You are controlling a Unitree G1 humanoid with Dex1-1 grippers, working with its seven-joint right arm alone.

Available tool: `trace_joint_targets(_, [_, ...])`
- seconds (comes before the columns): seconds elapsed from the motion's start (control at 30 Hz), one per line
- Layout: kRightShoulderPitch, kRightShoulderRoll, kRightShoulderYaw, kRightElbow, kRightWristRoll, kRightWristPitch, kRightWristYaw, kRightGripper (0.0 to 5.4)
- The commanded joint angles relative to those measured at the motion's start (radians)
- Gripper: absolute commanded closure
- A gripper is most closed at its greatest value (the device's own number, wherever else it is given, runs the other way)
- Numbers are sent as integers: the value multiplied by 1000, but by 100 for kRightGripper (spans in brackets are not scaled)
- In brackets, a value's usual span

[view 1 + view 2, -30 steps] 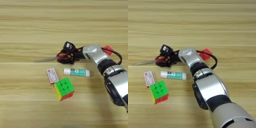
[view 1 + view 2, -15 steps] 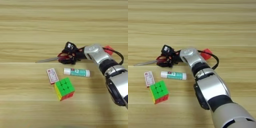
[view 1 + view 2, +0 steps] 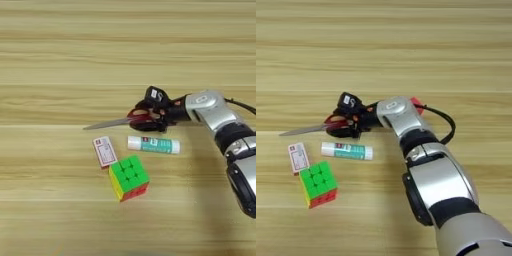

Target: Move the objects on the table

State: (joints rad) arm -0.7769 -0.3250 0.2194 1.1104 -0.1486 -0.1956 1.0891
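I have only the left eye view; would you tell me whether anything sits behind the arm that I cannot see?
Observer: Yes, a small red cube shows just beyond the wrist, partly hidden by it.
Operator: Thank you. Does anything trail from the wrist?
Observer: A black cable loops out to the right over the table and curves back to the arm.
Operator: And where does the arm enter?
Observer: The silver forearm rises from the picture's bottom edge.

The gripper partly covers the scissors' red handles.
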Motion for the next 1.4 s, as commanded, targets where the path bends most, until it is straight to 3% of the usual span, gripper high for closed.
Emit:
trace_joint_targets(0.03, [16,-60,0,-37,-10,26,8,202])
trace_joint_targets(0.63, [149,-152,-41,-193,48,92,38,203])
trace_joint_targets(0.93, [163,-173,-57,-246,72,123,35,203])
trace_joint_targets(1.1, [161,-168,-61,-281,93,136,48,102])
trace_joint_targets(1.4, [145,-171,-113,-413,154,199,49,6])
